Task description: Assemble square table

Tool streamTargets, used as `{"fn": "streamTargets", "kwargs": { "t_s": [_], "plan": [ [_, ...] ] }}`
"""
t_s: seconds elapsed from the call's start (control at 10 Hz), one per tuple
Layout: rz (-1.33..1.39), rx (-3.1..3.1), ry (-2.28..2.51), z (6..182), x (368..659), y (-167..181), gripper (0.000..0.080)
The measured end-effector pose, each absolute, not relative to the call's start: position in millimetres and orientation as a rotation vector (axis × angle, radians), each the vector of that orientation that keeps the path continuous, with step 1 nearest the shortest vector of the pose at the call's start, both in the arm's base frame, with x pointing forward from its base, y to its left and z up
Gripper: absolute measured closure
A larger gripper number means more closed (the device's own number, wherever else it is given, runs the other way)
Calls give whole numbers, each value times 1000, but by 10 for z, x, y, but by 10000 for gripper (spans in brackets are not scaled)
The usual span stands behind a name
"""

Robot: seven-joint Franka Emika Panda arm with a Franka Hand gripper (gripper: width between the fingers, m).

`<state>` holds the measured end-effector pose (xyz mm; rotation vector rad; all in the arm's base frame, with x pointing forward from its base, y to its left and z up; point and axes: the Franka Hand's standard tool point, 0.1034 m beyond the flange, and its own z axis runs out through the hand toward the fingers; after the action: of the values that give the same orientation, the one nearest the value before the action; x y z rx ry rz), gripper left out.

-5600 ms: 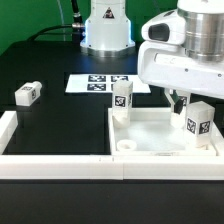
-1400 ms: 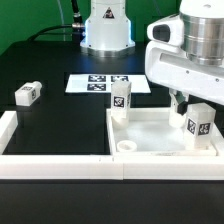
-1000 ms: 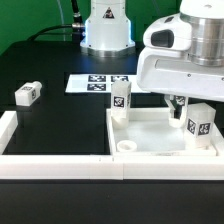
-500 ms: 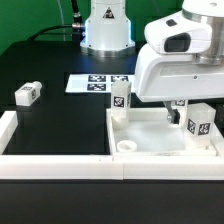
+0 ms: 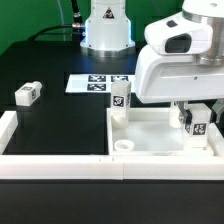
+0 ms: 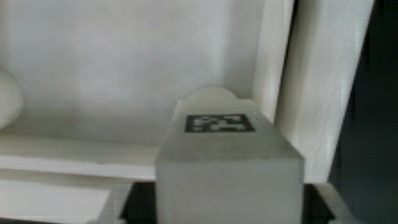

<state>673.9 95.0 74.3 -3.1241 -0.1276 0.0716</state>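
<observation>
1. Long white border rail (image 5: 60, 166), plastic: lies along the near edge of the black table (image 5: 60, 120). A 2nd rail pc. (image 5: 8, 125) runs back along the exterior view's left.
2. Large white square tray-like plastic tabletop (image 5: 155, 140) w/ raised rim: sits flat just behind the rail, on the exterior view's right half. Its inner floor and wall fill the wrist view (image 6: 107, 80).
3. Round white corner boss (image 5: 125, 147): inside the tabletop's near corner, next to the rim.
4. Short white tagged leg, gripped leg (image 5: 198, 127): upright in the tabletop's corner on the exterior view's right. In the wrist view (image 6: 222, 150) it stands centred close to the rim wall, tag up.
5. White-bodied two-finger gripper (image 5: 198, 113): down over item 4, jaws narrowed onto its sides, holding it.
6. Short white tagged second leg (image 5: 121, 100): upright at the tabletop's far corner.
7. Short white tagged loose leg (image 5: 27, 93): lying on the table, well apart, exterior view's left.
8. Thin flat white marker board (image 5: 85, 85): flat on the table, behind item 6.
9. White robot base (image 5: 107, 30): farthest back.
</observation>
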Motion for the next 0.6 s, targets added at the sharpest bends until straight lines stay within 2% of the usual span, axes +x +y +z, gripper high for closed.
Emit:
{"fn": "streamTargets", "kwargs": {
  "t_s": [0.2, 0.6],
  "plan": [
    [73, -3128, 8, 742, 6738, 951, 510],
    [81, -3061, 606, 742, 6742, 937, 510]
  ]
}}
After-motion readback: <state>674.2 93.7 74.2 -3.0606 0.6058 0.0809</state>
